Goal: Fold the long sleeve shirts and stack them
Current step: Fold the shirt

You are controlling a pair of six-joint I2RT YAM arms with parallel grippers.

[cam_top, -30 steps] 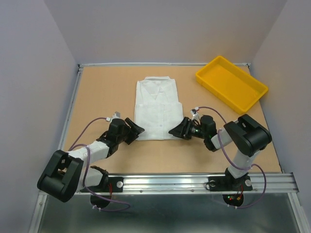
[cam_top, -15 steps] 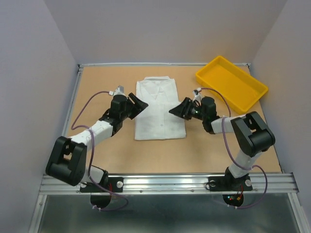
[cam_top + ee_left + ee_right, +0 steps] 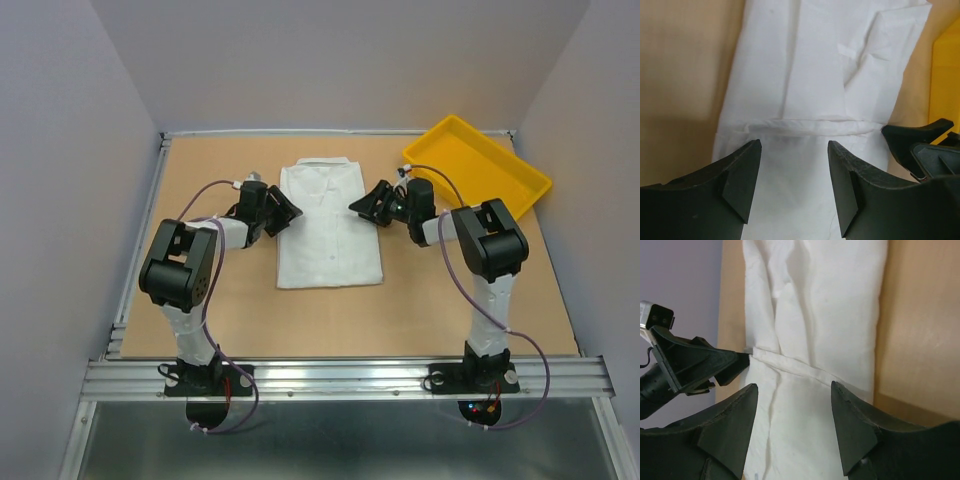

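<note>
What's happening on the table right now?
The white shirt lies folded into a rectangle on the table, collar at the far end. The left gripper and the right gripper are both open and holding nothing, facing each other across the shirt's upper half. The yellow tray sits at the far right, nothing in it.

Thin white cloth for the shirt, soft, matt, a little wrinkly. Smooth, shiny yellow plastic for the tray. Flat brown table, matt like board. Dull black plastic on the left gripper and the right gripper. Grey metal rail, a bit shiny.
</note>
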